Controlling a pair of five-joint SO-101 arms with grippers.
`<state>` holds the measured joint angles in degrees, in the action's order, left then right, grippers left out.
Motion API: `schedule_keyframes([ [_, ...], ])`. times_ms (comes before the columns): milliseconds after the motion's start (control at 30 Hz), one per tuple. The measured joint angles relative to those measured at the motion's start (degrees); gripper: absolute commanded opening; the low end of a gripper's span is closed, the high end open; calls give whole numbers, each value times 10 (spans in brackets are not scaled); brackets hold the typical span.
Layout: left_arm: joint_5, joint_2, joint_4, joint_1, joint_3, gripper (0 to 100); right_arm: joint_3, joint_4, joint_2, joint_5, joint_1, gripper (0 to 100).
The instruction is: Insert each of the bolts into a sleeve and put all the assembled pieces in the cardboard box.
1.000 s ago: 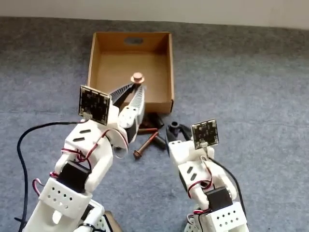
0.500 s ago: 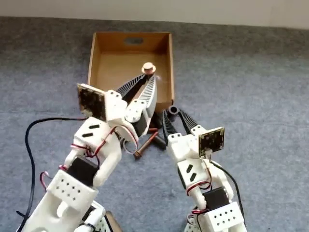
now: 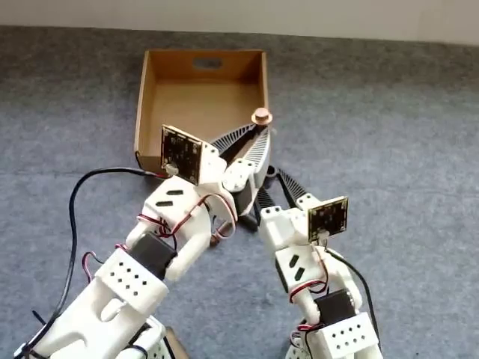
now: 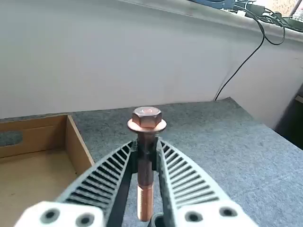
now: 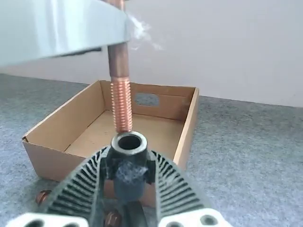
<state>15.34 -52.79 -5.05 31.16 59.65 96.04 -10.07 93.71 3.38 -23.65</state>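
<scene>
- Swung to the right over the last 1 second, the left gripper [image 3: 258,133] has carried its copper bolt [image 3: 260,116] from over the box floor to the box's front right corner. The right gripper [image 3: 271,178] rose early in that second and has kept its place since.
- The bolt [image 4: 146,156] hangs upright, hex head up, clamped on its shank between the 2 ribbed fingers of the left gripper [image 4: 146,142].
- In the right wrist view the bolt's threaded end [image 5: 121,106] points down just above the open bore of the black sleeve [image 5: 127,158]. Whether the 2 touch cannot be told.
- The sleeve stands upright, pinched between the 2 fingers of the right gripper [image 5: 127,156].
- Behind both stands the open cardboard box [image 3: 200,60], with a hand slot in its far wall, on the grey carpet [image 3: 389,134].
- 2 loose copper bolts lie on the carpet near the box's front wall.
</scene>
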Motion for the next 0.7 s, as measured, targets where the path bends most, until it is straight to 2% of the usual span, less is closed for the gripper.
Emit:
schedule_keyframes([
  [700, 1, 2, -2, 5, -40, 9, 0, 0, 0, 0, 0, 6],
])
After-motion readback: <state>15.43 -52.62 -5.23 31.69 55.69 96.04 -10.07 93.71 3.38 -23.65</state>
